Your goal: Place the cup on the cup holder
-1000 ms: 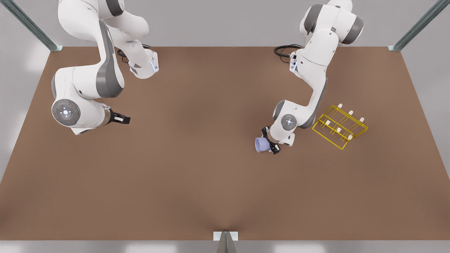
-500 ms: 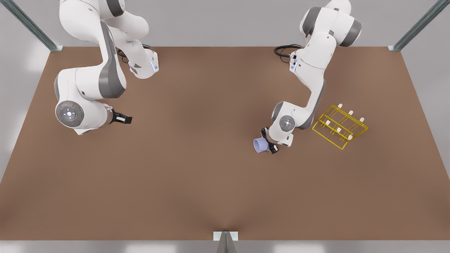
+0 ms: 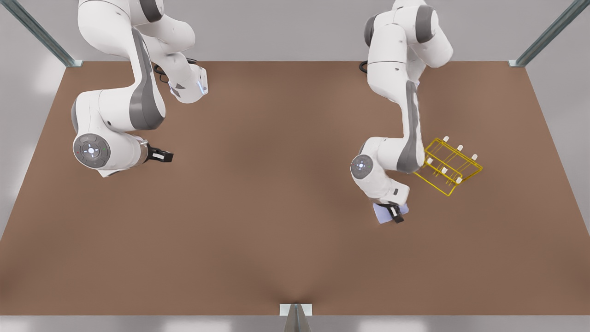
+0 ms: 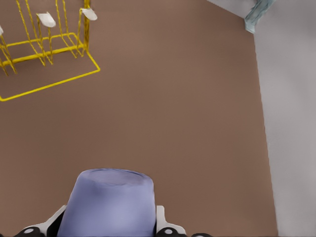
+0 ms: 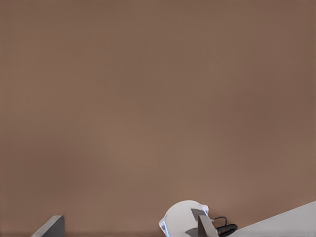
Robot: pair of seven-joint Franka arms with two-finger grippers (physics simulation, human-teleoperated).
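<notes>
The cup [image 3: 381,213] sits pinched between the fingers of the left tool [image 3: 392,213], above the worktop [image 3: 258,207]. The cup holder [image 3: 446,166] stands near, at about two o'clock from it in the front view. The right tool [image 3: 161,156] waits well apart at nine o'clock; whether it is spread, I cannot tell.

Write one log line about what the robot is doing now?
left gripper: shut on cup, near cup holder | right gripper: waiting | cup not on holder yet
</notes>
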